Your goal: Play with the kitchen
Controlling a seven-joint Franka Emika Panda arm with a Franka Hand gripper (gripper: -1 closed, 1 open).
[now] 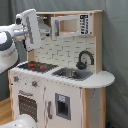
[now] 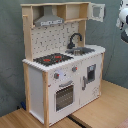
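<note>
The large white and light-wood toy kitchen stands on a wooden floor in front of a grey curtain, upright and tall, with its long axis vertical. In the first exterior view, the white robot arm comes in from the first exterior view's left, next to the open white upper cabinet door, so the kitchen lies to the first exterior view's right of the arm. The claw itself is hidden there, and I cannot tell whether it is open or what it holds. In the second exterior view, only a white and black part of the arm shows at the second exterior view's right edge, near the upper cabinet.

The kitchen has a black stovetop with red burners, a black curved faucet over a sink, a grey hood and an oven door.
</note>
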